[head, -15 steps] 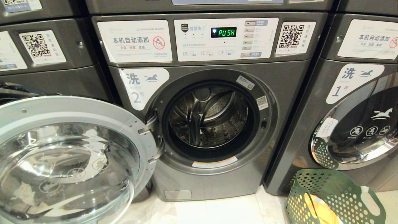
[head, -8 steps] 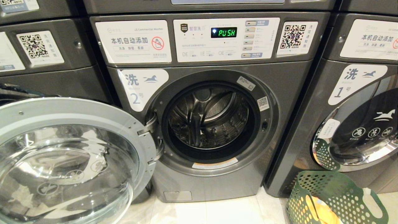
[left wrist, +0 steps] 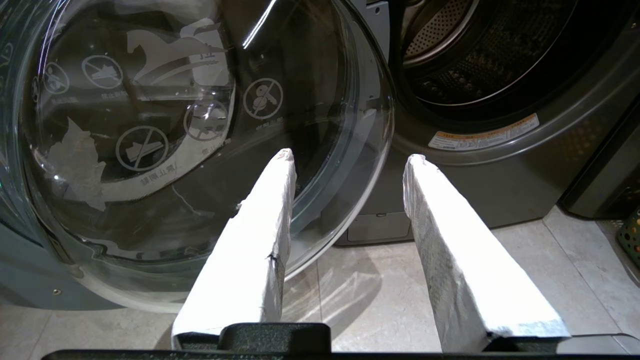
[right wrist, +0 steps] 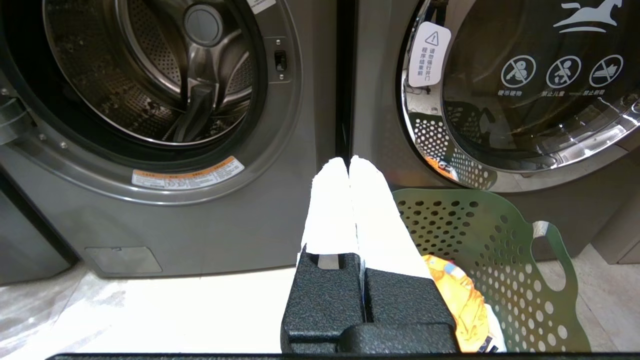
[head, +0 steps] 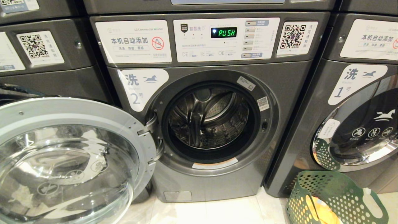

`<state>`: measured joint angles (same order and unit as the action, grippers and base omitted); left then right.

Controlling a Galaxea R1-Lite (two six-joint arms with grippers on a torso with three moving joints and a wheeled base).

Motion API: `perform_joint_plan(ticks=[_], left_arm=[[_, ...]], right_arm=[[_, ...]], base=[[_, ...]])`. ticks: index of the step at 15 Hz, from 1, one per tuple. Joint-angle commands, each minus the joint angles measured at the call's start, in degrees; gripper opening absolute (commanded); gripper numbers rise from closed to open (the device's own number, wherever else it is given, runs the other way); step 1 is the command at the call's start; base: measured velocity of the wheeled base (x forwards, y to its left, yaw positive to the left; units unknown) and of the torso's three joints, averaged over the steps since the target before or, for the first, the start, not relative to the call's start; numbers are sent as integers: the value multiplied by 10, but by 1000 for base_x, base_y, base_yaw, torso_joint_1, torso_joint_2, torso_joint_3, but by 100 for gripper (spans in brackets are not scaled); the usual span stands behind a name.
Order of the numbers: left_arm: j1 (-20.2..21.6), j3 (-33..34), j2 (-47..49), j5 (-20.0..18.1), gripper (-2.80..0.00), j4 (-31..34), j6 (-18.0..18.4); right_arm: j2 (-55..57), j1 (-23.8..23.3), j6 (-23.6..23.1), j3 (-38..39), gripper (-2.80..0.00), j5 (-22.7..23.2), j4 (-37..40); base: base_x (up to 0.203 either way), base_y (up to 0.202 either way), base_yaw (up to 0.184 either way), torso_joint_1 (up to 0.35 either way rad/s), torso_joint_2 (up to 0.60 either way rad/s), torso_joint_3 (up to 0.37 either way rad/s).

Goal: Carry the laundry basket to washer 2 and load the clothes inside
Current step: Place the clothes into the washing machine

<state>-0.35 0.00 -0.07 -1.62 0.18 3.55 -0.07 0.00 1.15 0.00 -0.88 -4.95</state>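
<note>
Washer 2 (head: 205,174) faces me with its drum (head: 209,119) bare and its round glass door (head: 71,161) swung wide to the left. The green perforated laundry basket (head: 334,199) stands on the floor at the lower right, before washer 1. Yellow-orange clothes (right wrist: 460,300) with a bit of white lie inside it. Neither arm shows in the head view. In its wrist view my left gripper (left wrist: 350,159) is open and empty, pointing between the open door (left wrist: 200,125) and the washer front. My right gripper (right wrist: 348,162) is shut and empty, just left of the basket (right wrist: 480,235).
Washer 1 (head: 357,124) stands on the right with its door closed. Another grey washer (head: 46,62) stands at the left behind the open door. Pale floor tiles (head: 217,213) lie in front of washer 2.
The whole head view shifted slightly between one second ago and half a second ago, then held still. Nothing in the scene itself has moved.
</note>
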Motion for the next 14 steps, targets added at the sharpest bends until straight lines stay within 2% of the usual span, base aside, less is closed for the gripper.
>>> perform_joint_plan(ticks=[1,14], left_arm=[[0,0,1,0,-280,0,2],[0,1,1,0,-280,-1,7]], right_arm=[[1,0,0,19,-280,0,-1],[1,0,0,19,-280,0,-1]], base=[[0,0,0,0,0,0],[0,0,0,4,1,-173]])
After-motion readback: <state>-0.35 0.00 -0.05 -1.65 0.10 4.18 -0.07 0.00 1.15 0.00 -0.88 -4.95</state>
